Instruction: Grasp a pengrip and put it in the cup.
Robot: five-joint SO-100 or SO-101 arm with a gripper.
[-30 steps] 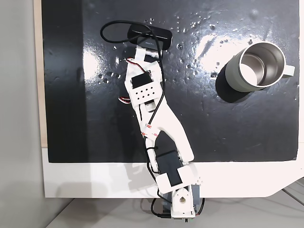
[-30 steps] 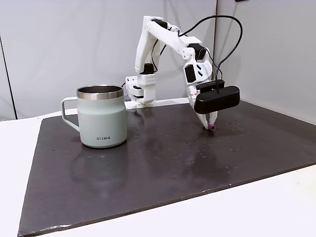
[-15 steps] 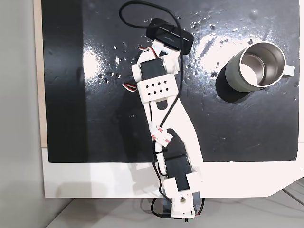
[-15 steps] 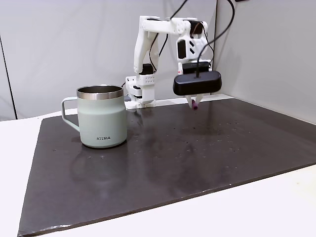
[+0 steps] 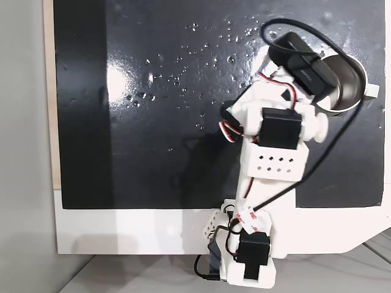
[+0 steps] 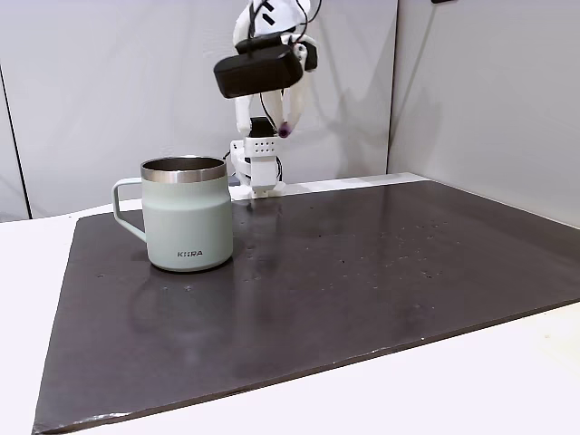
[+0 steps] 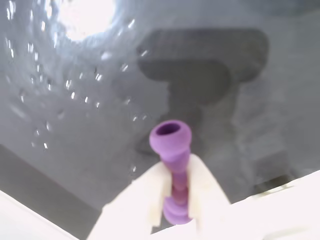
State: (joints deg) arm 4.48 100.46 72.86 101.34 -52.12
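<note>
The pengrip (image 7: 171, 137), a small light-purple ribbed tube, is pinched between my gripper's (image 7: 177, 165) two white fingers and sticks out past them. In a fixed view from the side, the gripper (image 6: 286, 122) hangs high in the air with the purple pengrip (image 6: 284, 131) at its tip, above and to the right of the grey-green cup (image 6: 186, 213). From above, the arm's black wrist camera (image 5: 302, 61) covers the left part of the cup (image 5: 353, 91); the steel inside and pale handle (image 5: 371, 90) show beside it.
A black mat (image 6: 362, 272) covers most of the white table (image 6: 507, 362). Grey walls stand close behind and on the right in the side view. The arm's base (image 5: 247, 268) sits at the table's near edge in the view from above.
The arm has lifted the pengrip off the mat and swung it from the mat's middle to the cup, rising well above the rim.
</note>
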